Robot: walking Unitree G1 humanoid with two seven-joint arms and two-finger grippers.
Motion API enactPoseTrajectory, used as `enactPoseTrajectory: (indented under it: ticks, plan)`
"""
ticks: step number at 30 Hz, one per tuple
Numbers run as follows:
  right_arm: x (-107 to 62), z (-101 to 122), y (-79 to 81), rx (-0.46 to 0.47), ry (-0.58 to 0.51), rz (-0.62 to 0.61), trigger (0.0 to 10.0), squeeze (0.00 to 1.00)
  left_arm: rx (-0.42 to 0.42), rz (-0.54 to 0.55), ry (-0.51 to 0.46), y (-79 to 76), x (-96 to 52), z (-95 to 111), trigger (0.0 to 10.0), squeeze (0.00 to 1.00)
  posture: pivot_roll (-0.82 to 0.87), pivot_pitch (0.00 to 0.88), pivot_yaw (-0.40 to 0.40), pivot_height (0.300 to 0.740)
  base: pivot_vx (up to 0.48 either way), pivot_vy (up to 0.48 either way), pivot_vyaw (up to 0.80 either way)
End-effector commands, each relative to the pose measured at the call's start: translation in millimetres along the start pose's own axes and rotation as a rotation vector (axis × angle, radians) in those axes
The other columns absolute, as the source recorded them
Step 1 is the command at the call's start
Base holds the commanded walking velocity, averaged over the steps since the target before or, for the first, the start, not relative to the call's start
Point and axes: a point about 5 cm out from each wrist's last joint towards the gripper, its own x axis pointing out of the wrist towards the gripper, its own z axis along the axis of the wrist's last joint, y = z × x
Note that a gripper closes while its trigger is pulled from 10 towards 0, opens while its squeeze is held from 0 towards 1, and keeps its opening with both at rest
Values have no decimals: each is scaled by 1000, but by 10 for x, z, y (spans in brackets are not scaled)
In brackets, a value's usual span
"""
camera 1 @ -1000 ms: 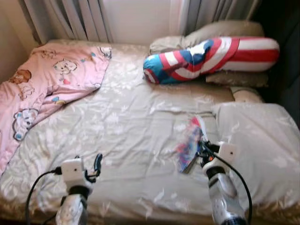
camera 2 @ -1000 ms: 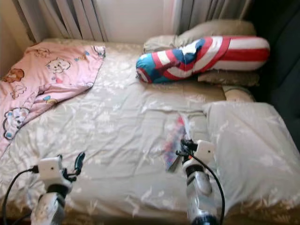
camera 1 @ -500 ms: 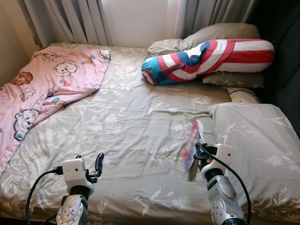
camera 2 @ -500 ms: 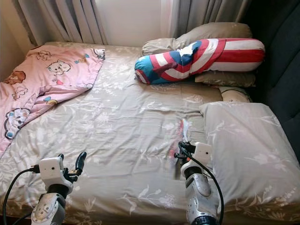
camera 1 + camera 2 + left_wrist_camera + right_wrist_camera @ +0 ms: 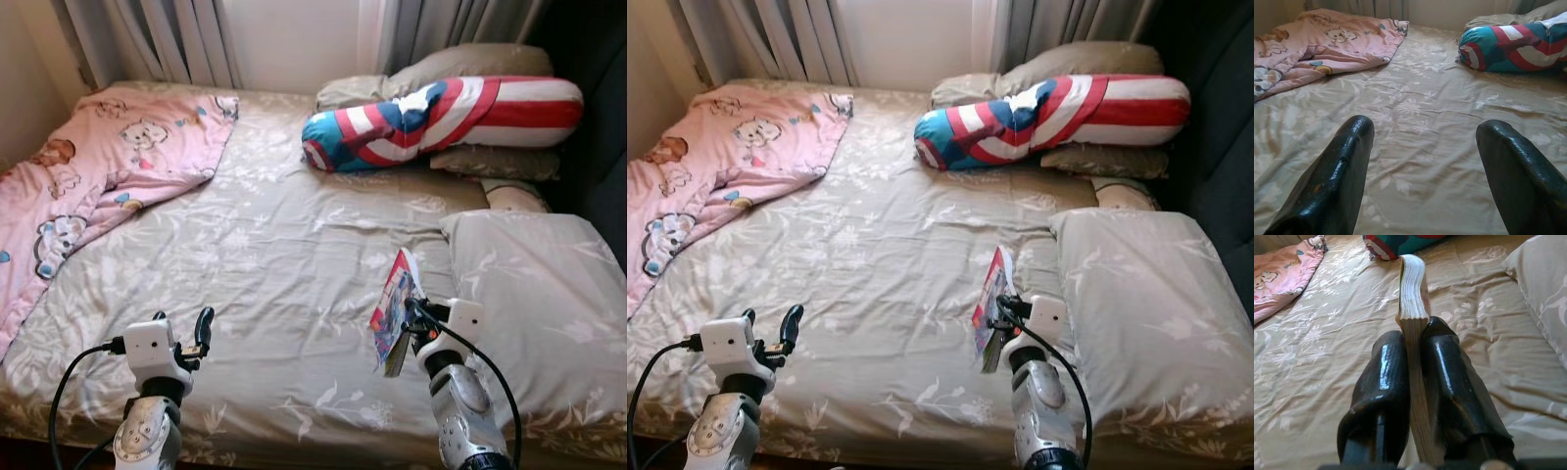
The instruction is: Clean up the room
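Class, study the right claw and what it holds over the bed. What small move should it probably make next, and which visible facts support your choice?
Probably lift the book a little higher off the bed and carry it away. The right claw is shut on the book's side edge, pages clamped between both fingers, and the book stands upright just above the sheet beside the grey pillow. The left claw hangs open, holding nothing.

Book (image 5: 394, 311) cover print too small to read; pink blanket (image 5: 88, 186) cut off at frame edge; small pillow (image 5: 514, 196) mostly hidden, apparently.
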Motion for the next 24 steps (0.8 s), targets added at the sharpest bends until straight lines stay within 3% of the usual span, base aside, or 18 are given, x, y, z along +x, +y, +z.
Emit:
enactPoseTrajectory:
  ticks: [1, 11, 18, 20, 24]
  plan:
    - [62, 80, 56, -18, -21, 21, 10000, 0, -9, 8, 11, 21, -23, -11, 10000, 0, 11, 94, -24, 675, 0, 0, 0]
    - [97, 78, 46, -9, -19, 10, 10000, 0, -7, 13, 14, 35, -17, 0, 10000, 0, 22, 116, -22, 665, 0, 0, 0]
    - [161, 64, 55, 78, 8, -7, 10000, 0, -4, 15, 14, 53, -27, 12, 10000, 0, 39, 131, -13, 665, 0, 0, 0]
    - [258, 99, 80, 214, 31, -17, 10000, 0, 4, 13, 14, 69, -47, 38, 10000, 0, 66, 146, -1, 665, 0, 0, 0]
    - [338, 146, 126, 314, 54, -5, 10000, 0, 14, 11, 14, 94, -80, 68, 10000, 0, 86, 162, 10, 665, 0, 0, 0]
